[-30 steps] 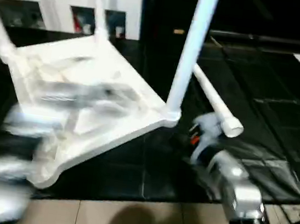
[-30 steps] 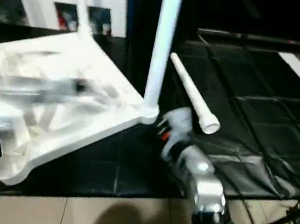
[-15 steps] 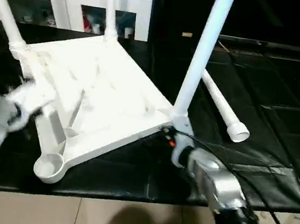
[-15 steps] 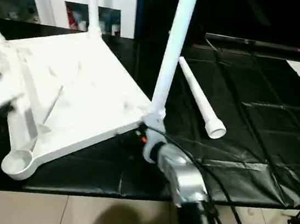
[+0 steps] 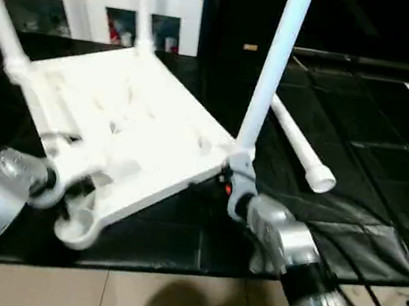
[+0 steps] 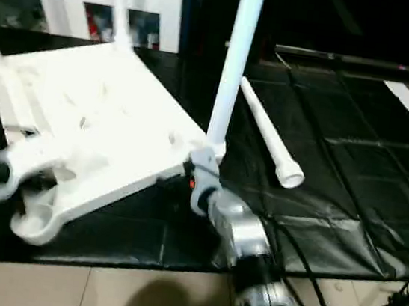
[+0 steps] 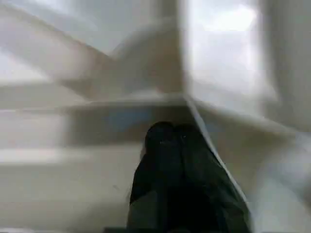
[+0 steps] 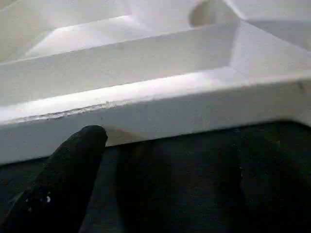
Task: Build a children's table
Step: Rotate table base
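The tabletop (image 5: pixel 117 130) lies upside down on a black mat (image 5: pixel 381 184), its ribbed underside facing up and its near corner tipped slightly off the mat. Three legs stand up out of its corner sockets: one at the far left corner (image 5: pixel 2 32), one at the far corner (image 5: pixel 143 9), and one at the right corner (image 5: pixel 272 71), rising out of the top of the head views. The near corner socket (image 5: pixel 78 228) is open, a round cup with nothing in it. The fourth leg (image 5: pixel 299 147) lies loose on the mat just to the right of the tabletop, its flared end pointing toward the mat's near edge.

The mat is dark and glossy, made of joined sheets with creases and seams, and it ends at a pale tiled floor (image 5: pixel 169 303) along the near side. Behind the tabletop stands a white cabinet with glass doors (image 5: pixel 95 7); the rest of the background is dark.

The left arm comes in low from the left, forearm silver, and its left gripper (image 7: pixel 170 141) sits against the tabletop's near-left edge beside the open socket — in the left wrist view the two black fingers are pressed together, tips against a white rib. The right arm reaches in from the lower right, and the right gripper (image 5: pixel 232 183) sits at the tabletop's right corner at the foot of the standing leg. Its jaws stand wide apart; in the right wrist view one black finger (image 8: pixel 73 165) lies just under the tabletop's rim — whether it touches I cannot tell.
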You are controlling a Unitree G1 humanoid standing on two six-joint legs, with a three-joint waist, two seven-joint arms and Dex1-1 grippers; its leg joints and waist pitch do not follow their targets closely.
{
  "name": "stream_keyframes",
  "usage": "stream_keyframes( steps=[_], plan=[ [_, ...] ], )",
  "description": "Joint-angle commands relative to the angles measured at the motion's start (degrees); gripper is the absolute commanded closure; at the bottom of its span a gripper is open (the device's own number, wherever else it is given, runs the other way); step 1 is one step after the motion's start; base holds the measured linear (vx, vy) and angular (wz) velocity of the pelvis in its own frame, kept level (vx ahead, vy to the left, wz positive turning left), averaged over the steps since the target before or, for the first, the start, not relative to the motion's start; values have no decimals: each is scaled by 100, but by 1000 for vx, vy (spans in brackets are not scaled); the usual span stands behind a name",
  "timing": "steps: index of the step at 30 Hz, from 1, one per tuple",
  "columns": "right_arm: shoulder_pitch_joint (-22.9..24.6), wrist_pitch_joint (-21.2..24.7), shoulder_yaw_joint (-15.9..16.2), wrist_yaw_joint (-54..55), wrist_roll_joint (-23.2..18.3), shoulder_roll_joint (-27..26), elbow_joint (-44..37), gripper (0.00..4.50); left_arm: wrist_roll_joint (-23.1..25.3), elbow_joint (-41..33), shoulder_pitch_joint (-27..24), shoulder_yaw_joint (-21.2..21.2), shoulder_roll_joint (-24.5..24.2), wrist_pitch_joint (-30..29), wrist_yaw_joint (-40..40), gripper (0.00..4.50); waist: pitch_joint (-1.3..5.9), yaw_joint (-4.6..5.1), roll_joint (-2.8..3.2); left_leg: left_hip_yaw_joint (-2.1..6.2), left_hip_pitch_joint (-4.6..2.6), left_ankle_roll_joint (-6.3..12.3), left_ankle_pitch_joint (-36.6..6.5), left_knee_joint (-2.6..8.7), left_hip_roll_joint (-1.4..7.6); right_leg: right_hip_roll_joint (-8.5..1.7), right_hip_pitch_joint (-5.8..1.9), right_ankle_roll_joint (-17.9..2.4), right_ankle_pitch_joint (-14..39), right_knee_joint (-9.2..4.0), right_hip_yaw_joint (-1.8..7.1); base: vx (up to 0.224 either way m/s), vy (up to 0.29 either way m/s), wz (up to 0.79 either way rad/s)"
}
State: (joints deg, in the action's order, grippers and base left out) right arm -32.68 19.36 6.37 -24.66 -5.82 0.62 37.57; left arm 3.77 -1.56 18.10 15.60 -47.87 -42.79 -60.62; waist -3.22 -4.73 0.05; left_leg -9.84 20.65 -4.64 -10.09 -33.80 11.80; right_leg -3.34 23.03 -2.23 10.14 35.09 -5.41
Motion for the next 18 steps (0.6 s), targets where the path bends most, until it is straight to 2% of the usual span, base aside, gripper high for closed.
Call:
stream_keyframes(
  steps=[1,2,3,4,5,6,7,8,9,10,11,12,13,14,15,16,17,18],
  plan=[
    [-220,-146,-87,146,-5,-78,107,0,-419,-240,-112,402,151,3,-542,446,362,27,103,78,-62,-233,-1388,434,138,-492,-297,-1015,1298,-390,381,0,0,0],
    [-281,-175,-154,205,-38,-103,168,0,-540,-265,-50,448,288,33,-643,446,352,40,140,79,-64,-239,-1394,442,139,-491,-291,-1013,1334,-401,382,0,0,0],
    [-352,-234,-182,262,-33,-110,252,0,-695,-268,105,469,593,-44,-655,446,359,71,141,66,-76,-259,-1400,431,139,-484,-293,-1017,1298,-417,381,0,0,0],
    [-362,-245,-185,265,-32,-109,269,0,-704,-263,138,476,640,-43,-651,446,372,71,144,62,-70,-265,-1329,416,134,-480,-300,-1037,1175,-397,380,0,0,0],
    [-382,-267,-192,270,-32,-104,303,0,-723,-251,216,493,754,-50,-635,446,375,71,196,70,-71,-274,-1319,415,134,-480,-303,-1053,1122,-382,377,0,0,0],
    [-387,-291,-209,283,-32,-88,314,0,-746,-210,347,508,954,-87,-570,446,377,100,161,65,-66,-253,-1336,417,127,-457,-319,-1063,1067,-394,368,0,0,0],
    [-387,-291,-209,283,-32,-88,314,0,-746,-210,347,508,954,-87,-570,446,373,115,187,67,-58,-247,-1366,410,120,-460,-322,-1067,1053,-398,365,0,0,0],
    [-387,-291,-209,283,-32,-88,314,0,-746,-210,347,508,954,-87,-570,446,380,128,169,71,-44,-232,-1346,408,114,-462,-344,-1069,1038,-388,361,0,0,0],
    [-412,-380,-273,351,-24,-53,382,0,-604,88,553,535,1248,95,-303,446,373,180,188,61,-25,-171,-1307,398,101,-453,-348,-1078,1074,-416,359,0,0,0],
    [-424,-414,-294,370,-19,-45,415,0,-565,169,607,542,1323,146,-231,446,372,171,184,51,-58,-167,-1350,383,92,-444,-323,-1056,1164,-440,354,0,0,0],
    [-435,-457,-345,443,-7,-13,449,0,-398,510,771,556,1524,415,30,446,380,169,173,57,-62,-168,-1356,379,99,-458,-335,-1071,1199,-429,356,0,0,0],
    [-433,-503,-386,526,12,21,445,0,-263,917,961,511,1748,632,337,446,376,173,176,56,-28,-138,-1297,376,81,-446,-359,-1025,1256,-446,350,0,0,0],
    [-439,-539,-416,579,30,38,456,0,-198,1172,1081,476,1878,753,519,446,371,175,221,49,-56,-131,-1361,362,73,-429,-333,-963,1332,-482,344,0,0,0],
    [-422,-583,-424,640,74,82,403,0,-100,1524,1248,432,2023,940,767,446,366,173,241,49,-51,-120,-1418,359,60,-410,-336,-908,1422,-506,327,0,0,0],
    [-420,-588,-425,645,79,86,397,0,-92,1557,1265,427,2035,957,790,446,385,158,228,68,-60,-133,-1438,360,79,-433,-355,-910,1443,-480,327,0,0,0],
    [-393,-647,-457,736,126,136,300,0,5,1959,1460,373,2158,1203,1076,446,391,150,230,71,-42,-112,-1390,357,76,-443,-368,-879,1461,-475,325,0,0,0],
    [-387,-656,-465,754,132,144,280,0,21,2027,1492,364,2175,1250,1126,446,386,176,270,74,-12,-91,-1368,351,55,-429,-382,-845,1479,-489,314,0,0,0],
    [-369,-685,-495,810,148,170,216,0,69,2232,1591,337,2228,1393,1279,446,403,160,268,80,-18,-76,-1302,343,60,-436,-385,-844,1422,-482,318,0,0,0]
  ],
)
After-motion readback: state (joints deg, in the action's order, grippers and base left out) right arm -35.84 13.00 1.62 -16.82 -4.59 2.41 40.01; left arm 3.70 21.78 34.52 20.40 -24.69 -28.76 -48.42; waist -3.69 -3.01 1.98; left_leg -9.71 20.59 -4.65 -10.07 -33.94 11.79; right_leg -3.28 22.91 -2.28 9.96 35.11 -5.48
